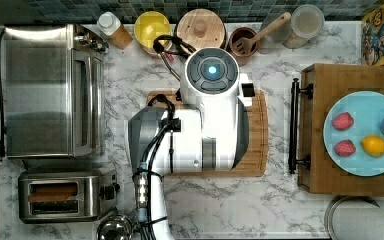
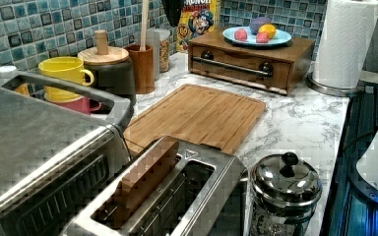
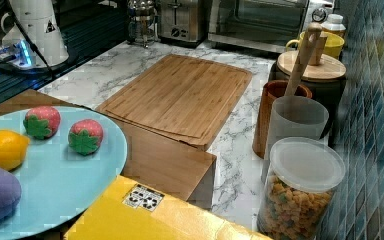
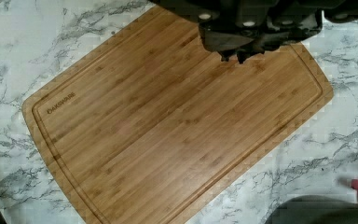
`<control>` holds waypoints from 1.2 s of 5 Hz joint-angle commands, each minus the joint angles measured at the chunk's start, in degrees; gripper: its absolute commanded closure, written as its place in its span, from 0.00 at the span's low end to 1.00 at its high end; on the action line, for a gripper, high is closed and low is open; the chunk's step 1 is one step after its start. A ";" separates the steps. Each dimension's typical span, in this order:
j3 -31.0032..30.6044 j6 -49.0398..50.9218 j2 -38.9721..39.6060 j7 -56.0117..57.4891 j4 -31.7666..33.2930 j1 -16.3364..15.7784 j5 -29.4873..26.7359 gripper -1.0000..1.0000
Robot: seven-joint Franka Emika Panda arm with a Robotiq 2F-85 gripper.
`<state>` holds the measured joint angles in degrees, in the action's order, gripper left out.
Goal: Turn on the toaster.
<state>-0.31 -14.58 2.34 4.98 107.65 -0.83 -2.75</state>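
1. The toaster [image 1: 62, 195] stands at the lower left of the top view, on the marble worktop [image 1: 240, 205], just below the larger toaster oven [image 1: 50, 90]. A brown slice sits in one of its two slots, and its black lever knob [image 1: 115, 191] projects from the end facing the top view's right.
2. We judge the task not yet begun: the arm [image 1: 200, 125] hangs over the cutting board [image 1: 257, 130], well apart from the toaster.
3. In the wrist view the end effector [image 4: 233, 57] shows above the bare board; its fingertips look drawn together with nothing between them.
4. To do the step well, we would travel toward the toaster's lever end, come down with the tips above the knob, and press straight down along the lever's slot until it latches. A sideways push could slide the light toaster.
5. The glass-and-steel coffee press [image 1: 114, 227] stands just beside that end, so we would keep the approach clear of it.
6. Legible writing: "OAKSHIRE", or a word close to it, is branded into a corner of the board [image 4: 60, 102]; the cereal box [image 2: 197, 22] shows large letters reading "RUNCH" and a cartoon captain.
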 commanded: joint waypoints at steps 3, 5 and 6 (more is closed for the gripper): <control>-5.11 -8.81 -6.19 13.52 11.36 -4.70 -3.79 1.00; -9.73 -13.05 -10.36 19.89 17.28 -6.60 -8.80 1.00; -11.83 -14.53 -11.72 20.84 20.30 -7.11 -9.17 1.00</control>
<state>-10.36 -27.53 -6.46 23.91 126.23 -3.87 -9.51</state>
